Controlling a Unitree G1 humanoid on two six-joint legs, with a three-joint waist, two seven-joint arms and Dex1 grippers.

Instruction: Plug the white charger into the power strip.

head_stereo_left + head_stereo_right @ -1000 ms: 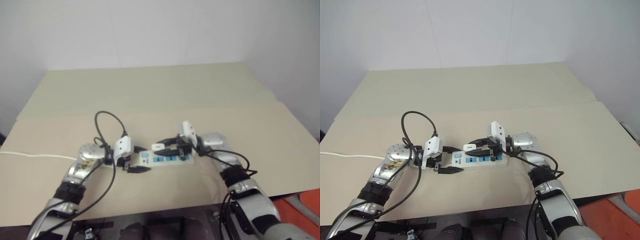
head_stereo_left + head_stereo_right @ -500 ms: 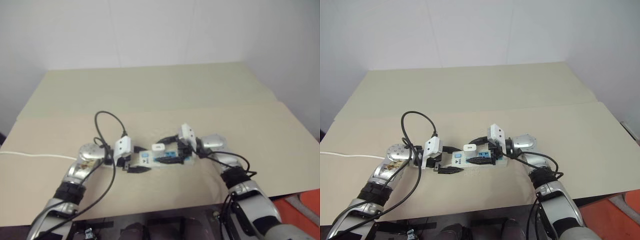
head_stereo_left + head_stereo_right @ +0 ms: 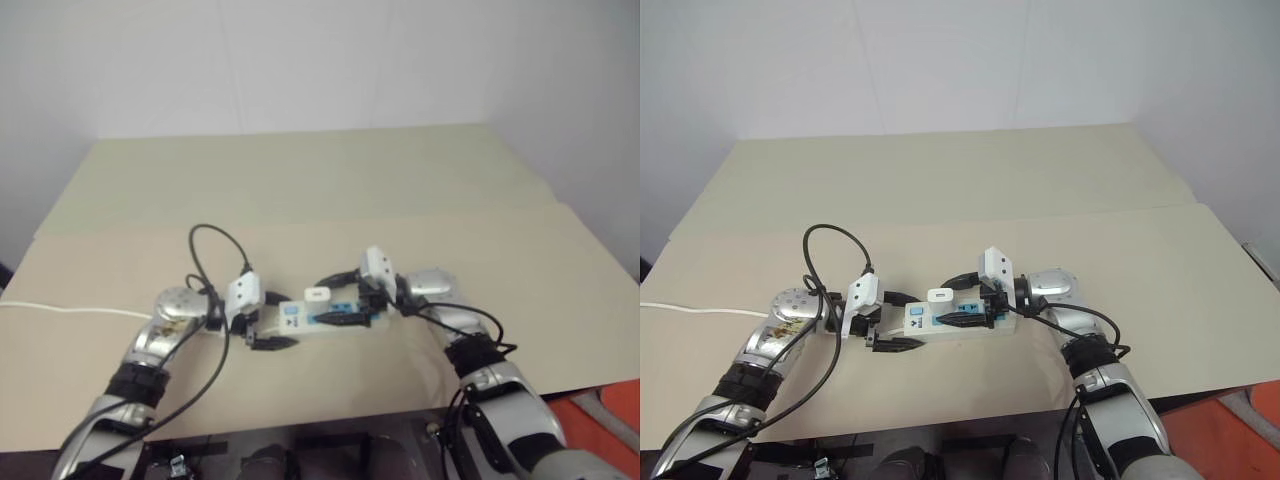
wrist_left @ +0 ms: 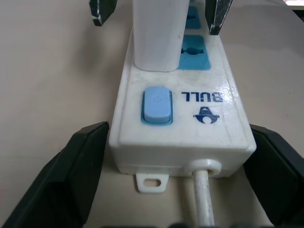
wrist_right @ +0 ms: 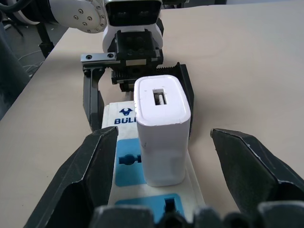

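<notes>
While both arms reach in from either end, the power strip (image 3: 960,322) lies flat on the tan table (image 3: 940,190), and the change from a second ago is plain: the left gripper (image 4: 178,178), already open around the strip's switch end, now has its black fingers spread wider, one either side of that end with a gap on both sides. The right gripper (image 5: 173,166), which had been pinching the charger, has let go; its fingers stand apart, flanking the plug without touching it. The strip itself sits where it did.

Now the lettering: "BULL" in dark blue, with a small bull-head logo beside it, printed on the strip's white top next to the pale blue rocker switch (image 4: 156,104).

On to the white charger (image 5: 162,130): a small rounded white block, standing upright in the outlet nearest the switch, its base down on the blue outlet face, no prongs showing. Its top face carries a single slot-shaped USB port. Blue outlet faces follow on beyond it, and a white cord (image 4: 204,204) leaves the switch end.
</notes>
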